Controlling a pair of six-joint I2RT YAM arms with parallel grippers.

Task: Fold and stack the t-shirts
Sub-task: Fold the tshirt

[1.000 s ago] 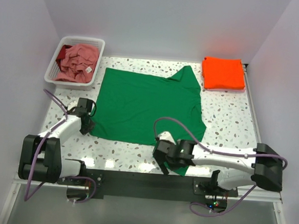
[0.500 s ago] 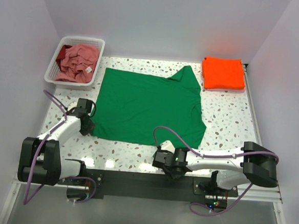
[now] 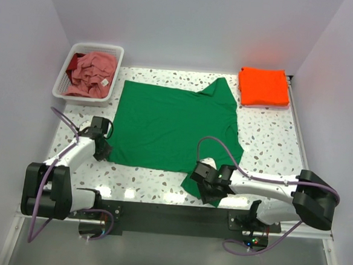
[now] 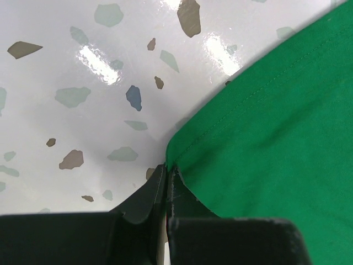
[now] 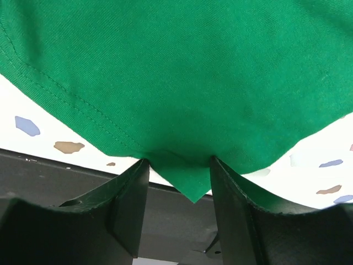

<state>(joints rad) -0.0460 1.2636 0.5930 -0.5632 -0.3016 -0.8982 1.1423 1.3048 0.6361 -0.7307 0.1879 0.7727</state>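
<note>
The green t-shirt [image 3: 171, 123] lies spread flat in the middle of the table. My left gripper [image 3: 102, 148] is at its near left corner, jaws shut on the hem corner [image 4: 182, 157] in the left wrist view [image 4: 166, 171]. My right gripper [image 3: 202, 184] is at the near right sleeve by the table's front edge. In the right wrist view [image 5: 176, 165] it is open, with a point of green cloth [image 5: 190, 185] between the fingers. The orange t-shirt [image 3: 263, 86] lies folded at the back right. The pink t-shirt [image 3: 94, 72] is crumpled in the basket.
The white slatted basket [image 3: 62, 82] stands at the back left, with a dark red cloth [image 3: 74, 58] beside the pink one. A pinkish edge [image 3: 263, 106] shows under the orange shirt. The black front rail [image 5: 83, 182] runs just below the right gripper. White walls enclose the table.
My right gripper has shifted right and turned at the front edge, and the green sleeve corner now shows beside it. The left arm and the shirt's body have not moved.
</note>
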